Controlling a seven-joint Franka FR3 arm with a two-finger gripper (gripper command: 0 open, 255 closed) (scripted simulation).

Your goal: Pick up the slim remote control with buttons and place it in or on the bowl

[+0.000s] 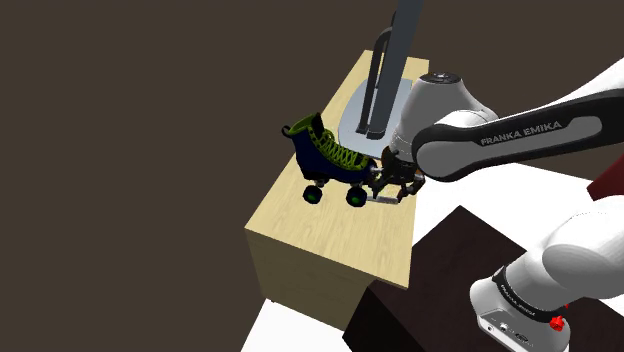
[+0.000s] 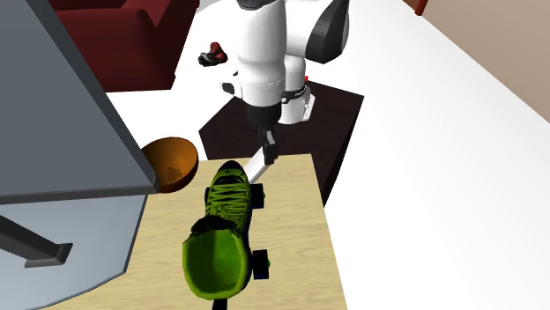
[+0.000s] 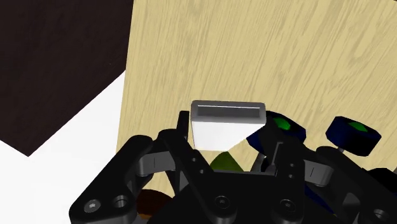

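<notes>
The slim remote control (image 3: 226, 124) is a plain white slab with a grey end face, and no buttons can be made out on it. My black gripper (image 3: 222, 145) is shut on it, a finger on either side. In the second exterior view the remote (image 2: 256, 166) slants down from the gripper (image 2: 267, 148) over the table's far end, close to the skate's toe. The shoulder view has the gripper (image 1: 392, 188) and remote (image 1: 378, 198) beside the skate's front wheels. An orange-brown bowl (image 2: 181, 167) sits at the table's edge, to the second exterior view's left of the gripper.
A green and navy roller skate (image 1: 330, 155) (image 2: 220, 229) stands on the light wooden table (image 1: 330, 240), right beside the gripper. A large grey panel on a stand (image 2: 62, 114) (image 1: 385, 80) overhangs the bowl's side. My dark stand box (image 1: 440, 280) borders the table.
</notes>
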